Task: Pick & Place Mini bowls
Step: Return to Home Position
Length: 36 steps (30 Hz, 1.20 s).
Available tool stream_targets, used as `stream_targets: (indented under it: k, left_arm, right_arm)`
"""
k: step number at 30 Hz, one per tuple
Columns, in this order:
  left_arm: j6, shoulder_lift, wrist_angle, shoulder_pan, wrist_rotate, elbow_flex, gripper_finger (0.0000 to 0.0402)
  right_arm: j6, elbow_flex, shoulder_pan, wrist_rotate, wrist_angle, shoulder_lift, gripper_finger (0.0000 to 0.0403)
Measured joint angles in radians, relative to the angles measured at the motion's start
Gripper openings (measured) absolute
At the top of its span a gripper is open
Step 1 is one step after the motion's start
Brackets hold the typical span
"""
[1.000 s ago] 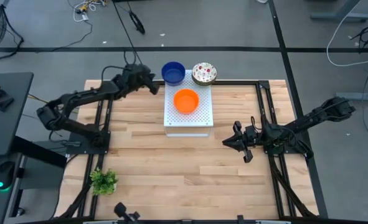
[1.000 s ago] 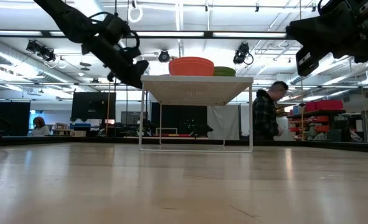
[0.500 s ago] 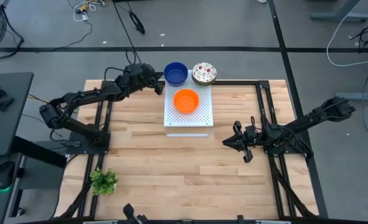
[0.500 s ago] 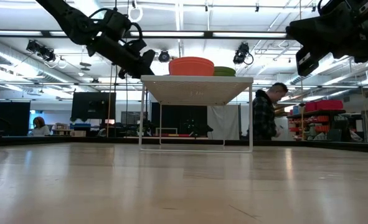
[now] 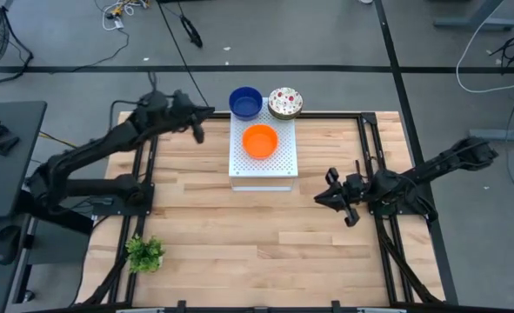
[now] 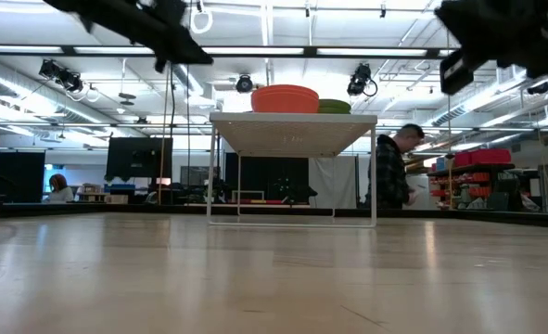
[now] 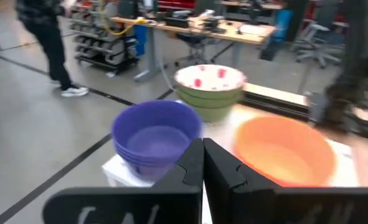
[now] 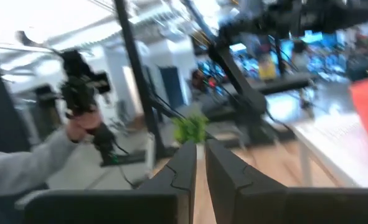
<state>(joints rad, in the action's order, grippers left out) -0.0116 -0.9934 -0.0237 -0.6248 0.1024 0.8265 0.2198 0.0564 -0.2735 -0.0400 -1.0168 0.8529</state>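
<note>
High view: a stack of solid blue mini bowls (image 5: pixel 244 102) and a white red-speckled mini bowl stack (image 5: pixel 285 102) are sitting side by side at the far edge of the white perforated rectangular shelf (image 5: pixel 278 165). A solid orange mini bowl (image 5: pixel 259 141) is sitting mid-shelf. The left gripper (image 5: pixel 196 127) is hovering just left of the shelf's far corner, jaws pressed together, empty. The right gripper (image 5: pixel 324 198) is hanging right of the shelf over the wooden table (image 5: pixel 239 235), jaws pressed together.

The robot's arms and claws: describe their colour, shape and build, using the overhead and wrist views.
Both arms are black, slim and jointed, built of tube-like links. The left arm and right arm look alike. The left claw and right claw each have two flat, angular dark fingers.
</note>
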Motion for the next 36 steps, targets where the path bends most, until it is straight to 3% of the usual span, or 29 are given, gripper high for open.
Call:
stream_targets:
  k: [4, 13, 23, 28, 36]
  left_arm:
    - [-0.021, 0.124, -0.144, 0.052, -0.008, 0.000, 0.0004]
    - [0.008, 0.268, -0.315, 0.127, -0.017, 0.000, 0.0004]
    - [0.061, 0.509, -0.159, 0.170, 0.052, -0.295, 0.0004]
    - [0.086, 0.692, -0.122, 0.170, 0.058, -0.400, 0.0004]
    - [0.121, 0.969, -0.138, 0.169, 0.090, -0.516, 0.0004]
  right_arm:
    - [-0.019, 0.002, 0.025, 0.075, 0.033, -0.089, 0.0040]
    - [-0.032, 0.002, 0.178, 0.085, 0.432, -0.433, 0.0040]
    - [-0.098, 0.009, 0.305, 0.086, 0.766, -0.715, 0.0040]
    - [-0.096, 0.102, 0.346, 0.073, 1.101, -0.843, 0.0040]
    - [-0.093, 0.089, 0.352, 0.049, 1.133, -0.853, 0.0040]
